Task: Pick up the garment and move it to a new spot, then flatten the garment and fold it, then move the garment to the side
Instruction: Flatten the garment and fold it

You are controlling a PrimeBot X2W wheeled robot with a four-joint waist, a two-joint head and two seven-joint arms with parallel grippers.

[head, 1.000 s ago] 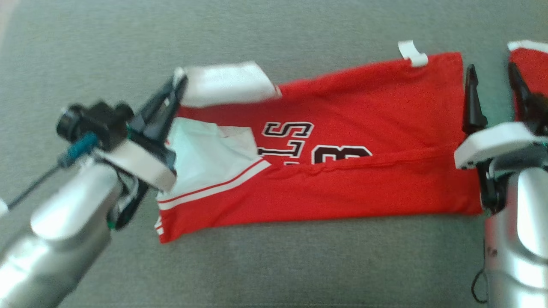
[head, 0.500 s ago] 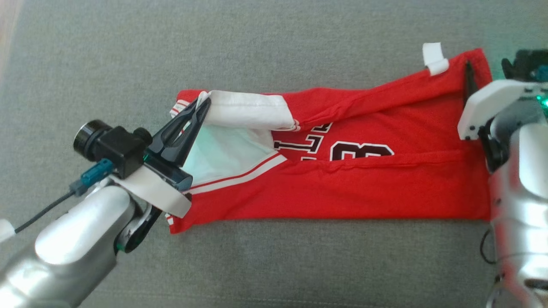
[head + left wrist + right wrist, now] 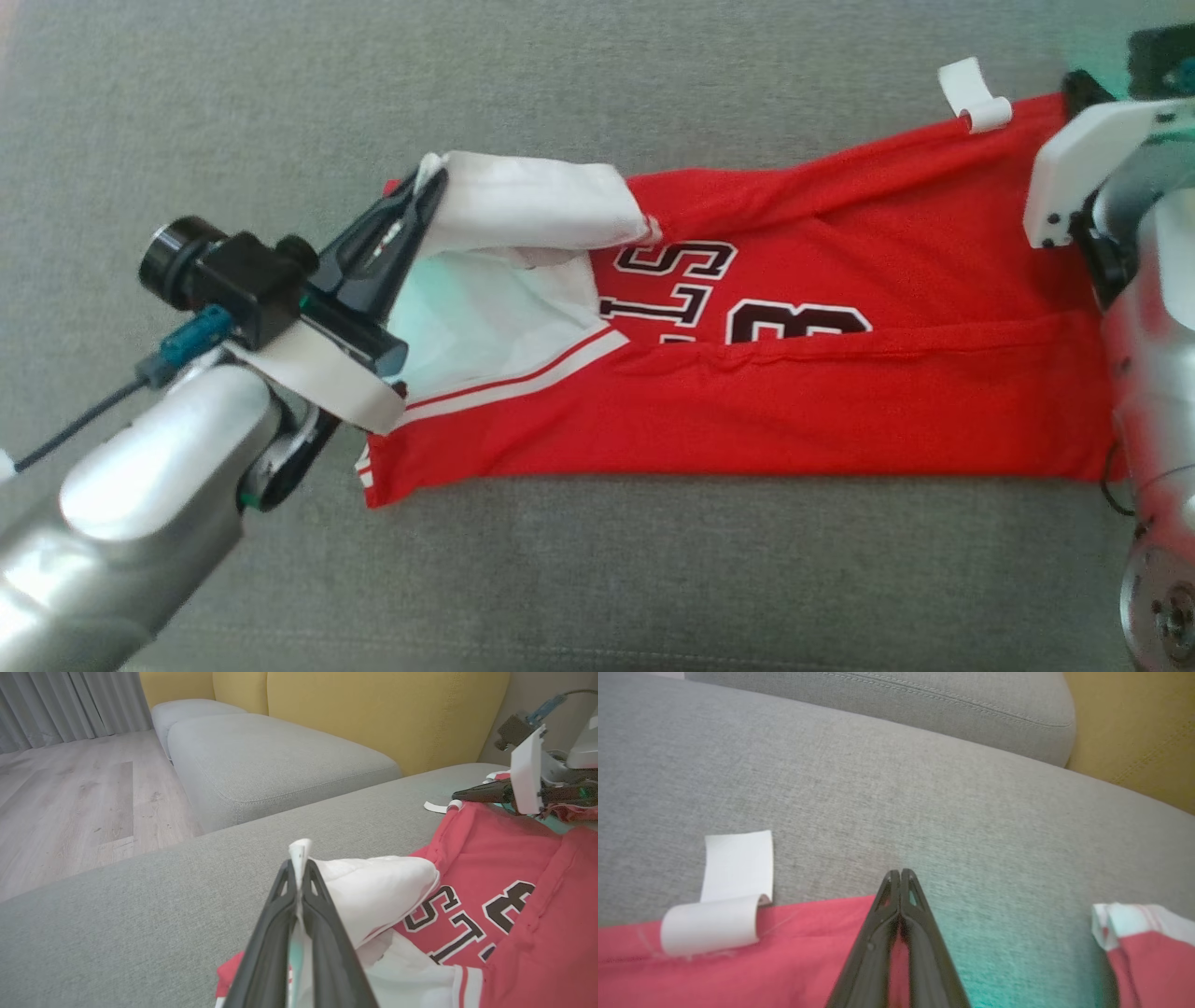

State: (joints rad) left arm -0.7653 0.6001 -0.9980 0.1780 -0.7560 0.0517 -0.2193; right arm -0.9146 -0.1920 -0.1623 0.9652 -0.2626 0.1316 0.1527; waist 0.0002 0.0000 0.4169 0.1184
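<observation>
So, mid-fold with the garment [image 3: 794,392] spread on the sofa seat [image 3: 597,579]: left fingers [image 3: 383,238] shut on its white sleeve [image 3: 532,196], right fingers [image 3: 878,938] shut but empty at its red hem [image 3: 808,970], next I'd open the right ones to grip that hem.

My head camera looks steeply down on the grey sofa seat [image 3: 597,579] from close above. My left wrist camera sits low, facing along my left tool [image 3: 298,870] across the seat toward the yellow backrest [image 3: 373,714]; my right wrist camera skims the seat closely. All share the jersey [image 3: 840,392].
</observation>
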